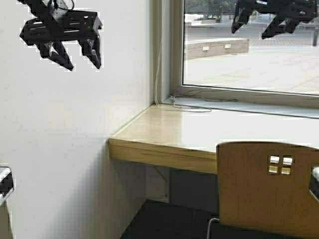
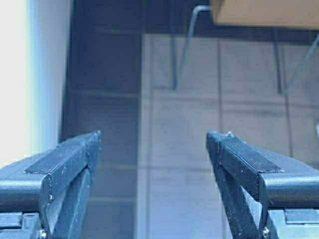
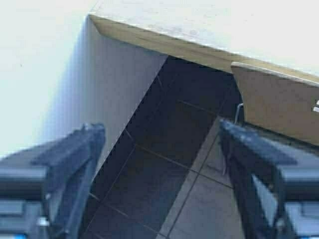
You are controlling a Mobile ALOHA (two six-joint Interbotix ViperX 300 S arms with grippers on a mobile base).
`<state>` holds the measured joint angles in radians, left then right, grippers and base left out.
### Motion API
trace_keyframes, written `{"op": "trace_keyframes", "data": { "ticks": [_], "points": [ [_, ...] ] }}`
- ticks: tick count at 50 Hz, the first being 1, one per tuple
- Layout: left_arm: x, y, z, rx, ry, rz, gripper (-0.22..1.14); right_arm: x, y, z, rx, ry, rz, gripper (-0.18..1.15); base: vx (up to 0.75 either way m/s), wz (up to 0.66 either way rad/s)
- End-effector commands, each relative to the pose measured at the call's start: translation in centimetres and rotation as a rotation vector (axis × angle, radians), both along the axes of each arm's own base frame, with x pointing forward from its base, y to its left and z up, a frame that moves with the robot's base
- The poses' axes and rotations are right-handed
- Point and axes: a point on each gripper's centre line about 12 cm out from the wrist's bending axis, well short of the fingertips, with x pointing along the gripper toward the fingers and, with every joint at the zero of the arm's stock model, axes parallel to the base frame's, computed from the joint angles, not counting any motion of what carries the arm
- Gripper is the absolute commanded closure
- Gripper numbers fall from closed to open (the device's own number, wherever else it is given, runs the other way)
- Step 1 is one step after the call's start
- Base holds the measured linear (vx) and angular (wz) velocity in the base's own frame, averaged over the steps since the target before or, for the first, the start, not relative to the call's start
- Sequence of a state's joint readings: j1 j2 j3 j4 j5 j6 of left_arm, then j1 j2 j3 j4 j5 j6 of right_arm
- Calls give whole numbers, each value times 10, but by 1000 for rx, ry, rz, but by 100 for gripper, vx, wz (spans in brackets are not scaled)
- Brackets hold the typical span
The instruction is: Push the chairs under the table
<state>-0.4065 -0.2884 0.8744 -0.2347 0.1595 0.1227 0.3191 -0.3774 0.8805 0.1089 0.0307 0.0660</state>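
Black and raised high, your left gripper [image 1: 79,56] hangs with its jaws spread, holding nothing, in front of the white wall [image 1: 60,129]. Your right gripper [image 1: 259,24] is also up, wide open and empty. Below it, the tan chair [image 1: 266,189] stands near the desk's [image 1: 164,132] front edge, right of the desk's left corner.

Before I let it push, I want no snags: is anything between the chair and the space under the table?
Nothing visible does. The chair stands before the table, and the floor beneath shows bare.
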Motion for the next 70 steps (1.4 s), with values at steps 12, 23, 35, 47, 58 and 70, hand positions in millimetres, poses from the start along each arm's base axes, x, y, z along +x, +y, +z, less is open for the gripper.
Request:
{"op": "trace_keyframes", "data": {
  "ticks": [12, 23, 35, 47, 58, 70],
  "points": [
    [0, 0, 17, -23, -52, 0, -3, 3, 0, 10, 7, -30, 0, -2, -29, 9],
    [-1, 0, 24, -46, -63, 13, -3, 10, 2, 19, 16, -64, -1, -2, -37, -3],
    [-3, 1, 23, -24, -77, -3, -3, 9, 2, 31, 30, -95, -3, -2, -40, -3],
    [7, -2, 3, 3, -46, -1, -3, 16, 4, 14, 14, -45, -3, -2, -36, 11],
    [7, -2, 15, -25, -79, 10, -3, 19, 5, 13, 8, -38, -2, -2, -42, 9],
    [5, -1, 28, -53, -107, 20, -3, 20, 5, 15, 8, -36, -1, -2, -43, -3]
  ]
}}
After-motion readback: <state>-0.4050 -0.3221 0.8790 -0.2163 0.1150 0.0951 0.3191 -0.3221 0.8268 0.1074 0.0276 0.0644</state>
